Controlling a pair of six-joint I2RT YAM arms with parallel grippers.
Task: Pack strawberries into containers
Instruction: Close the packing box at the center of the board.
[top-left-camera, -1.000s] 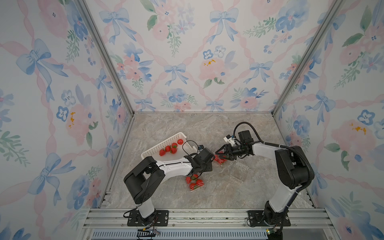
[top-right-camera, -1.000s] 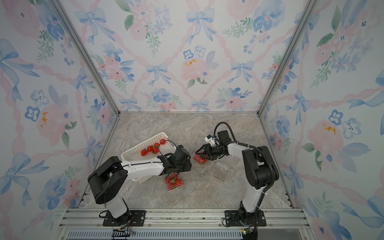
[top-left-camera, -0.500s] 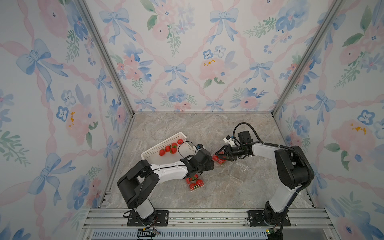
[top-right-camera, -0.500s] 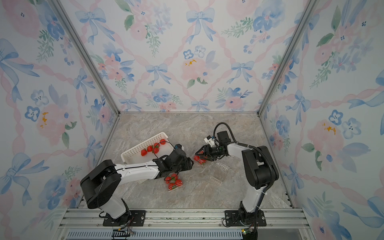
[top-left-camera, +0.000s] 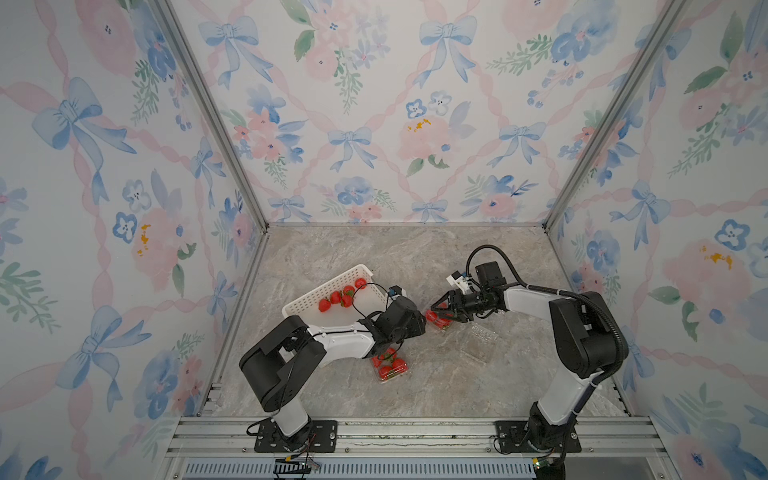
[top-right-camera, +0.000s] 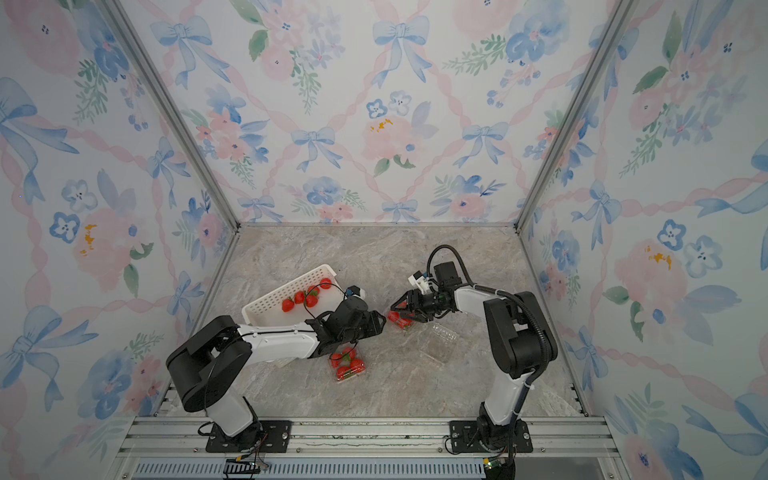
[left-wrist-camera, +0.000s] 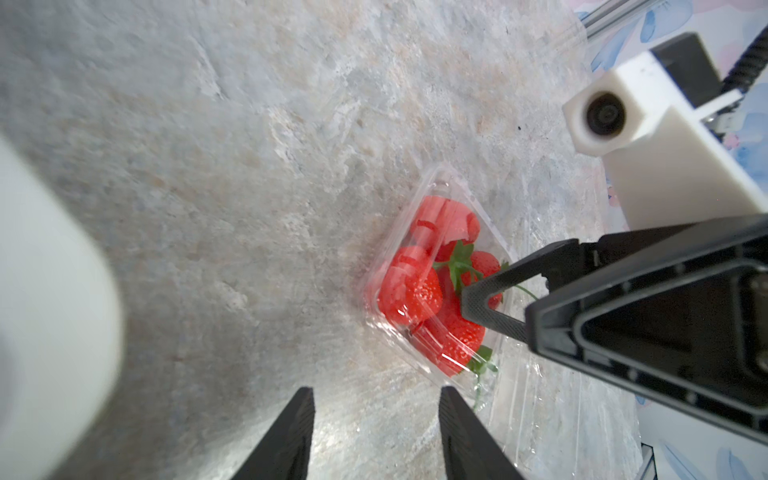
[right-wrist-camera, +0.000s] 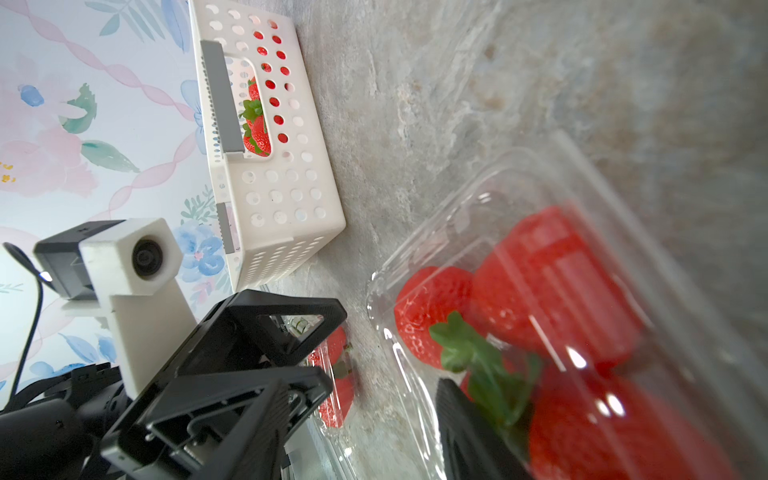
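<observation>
Nearest the rail, we find a filled punnet on the tabletop. Its berries are bedded in, and we judge it finished. The left arm passes just over it and partly hides it in both top views.

Beyond it, to the right, lies an empty punnet, clear and hard to see, with nothing touching it. We judge it next in line.

The left gripper hovers low beside the middle punnet, its jaws released with nothing between them. We judge it is standing by to steady that container.

The middle punnet holds several strawberries. The right gripper meets it from the opposite side, one fingertip down among the berries, apparently seating them. We cannot tell whether its jaws clamp a berry, the wall or nothing. The two grippers crowd each other here.

Farthest, the white basket keeps the loose strawberries that are yet to be packed. It is well apart from the empty punnet, with the left arm between.
</observation>
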